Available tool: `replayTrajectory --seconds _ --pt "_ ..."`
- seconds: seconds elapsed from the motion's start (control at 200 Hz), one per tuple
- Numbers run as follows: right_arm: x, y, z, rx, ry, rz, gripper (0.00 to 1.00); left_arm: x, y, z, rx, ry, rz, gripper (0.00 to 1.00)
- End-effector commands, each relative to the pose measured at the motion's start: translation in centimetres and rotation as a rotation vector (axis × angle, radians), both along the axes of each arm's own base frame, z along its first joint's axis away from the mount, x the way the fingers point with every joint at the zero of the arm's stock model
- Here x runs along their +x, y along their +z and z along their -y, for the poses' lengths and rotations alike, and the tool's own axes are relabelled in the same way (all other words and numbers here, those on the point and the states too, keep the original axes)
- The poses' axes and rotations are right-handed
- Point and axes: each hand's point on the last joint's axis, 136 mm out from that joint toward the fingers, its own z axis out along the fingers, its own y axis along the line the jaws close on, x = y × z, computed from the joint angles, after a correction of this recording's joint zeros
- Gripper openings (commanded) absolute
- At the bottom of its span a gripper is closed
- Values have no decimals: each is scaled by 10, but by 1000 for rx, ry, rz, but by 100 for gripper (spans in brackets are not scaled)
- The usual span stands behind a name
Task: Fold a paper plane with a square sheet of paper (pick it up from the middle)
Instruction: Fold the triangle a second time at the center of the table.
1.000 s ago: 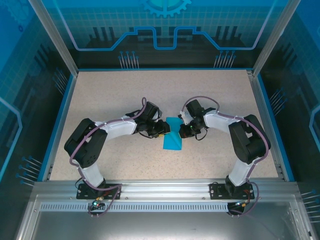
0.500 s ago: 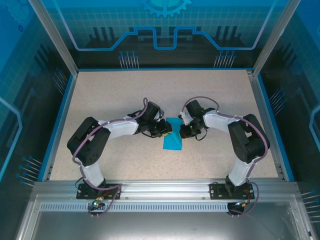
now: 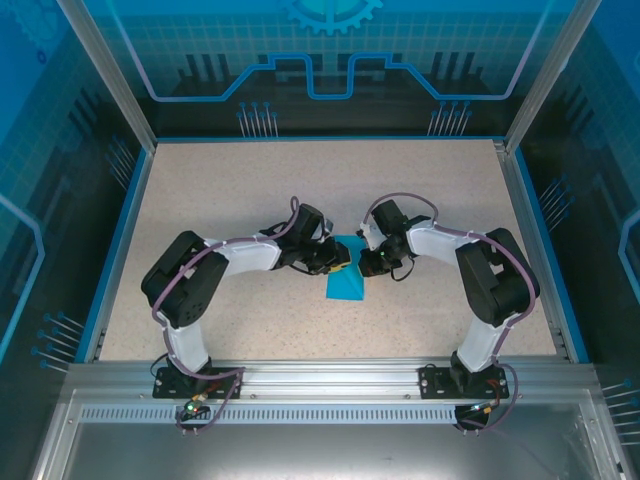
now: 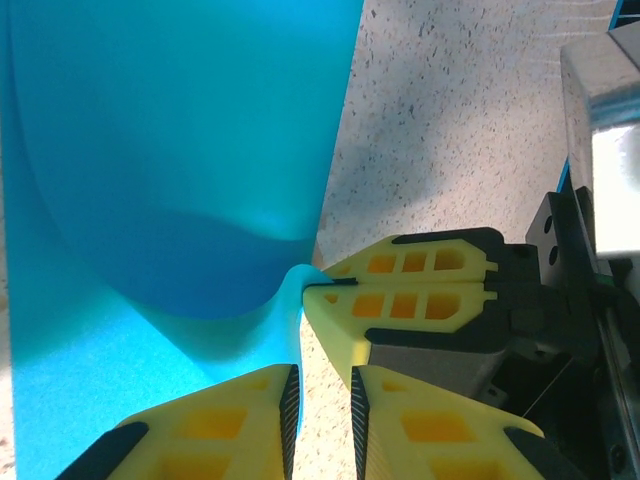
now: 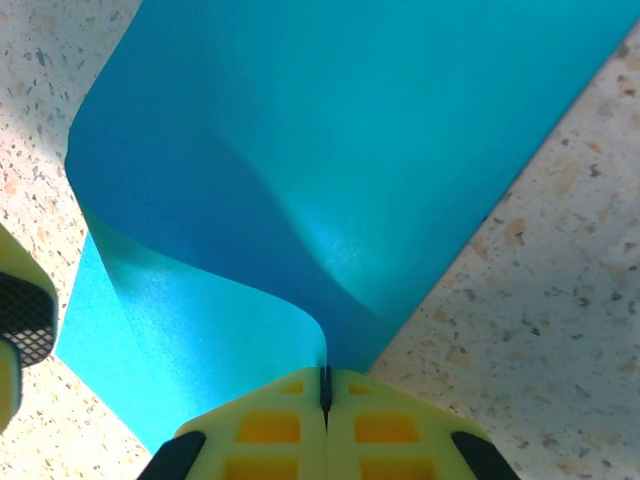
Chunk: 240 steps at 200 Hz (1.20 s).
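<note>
Right gripper (image 5: 325, 388) is clenched on one edge of the square sheet of paper (image 3: 347, 284), pulling that edge up into a curl. The rest of the sheet lies on the surface (image 3: 250, 190) between the two arms. Left gripper (image 4: 325, 400) is down to a narrow slit, hovering above and just short of the right fingertips (I see bare surface through the slit, so no grip I can confirm). Since a second ago, the left arm has pushed in toward the sheet; right arm and sheet unchanged. Both arms are bent inward, wrists low, facing each other.
</note>
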Motion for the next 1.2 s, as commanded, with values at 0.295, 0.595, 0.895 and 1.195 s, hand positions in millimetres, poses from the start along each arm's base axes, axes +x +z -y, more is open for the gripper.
replayTrajectory --seconds 0.295,0.595,0.895,1.195 --pt "5 -6 4 -15 -6 -13 5 -7 -16 11 -19 -25 -45 24" --pt "5 -7 3 -12 -7 -14 5 -8 -29 10 0 -27 -64 24" --pt "5 -7 4 -18 -8 -13 5 -11 -41 7 25 -28 -80 24" --pt "5 -9 5 -23 -7 -18 6 -14 -53 0 66 -16 -90 23"
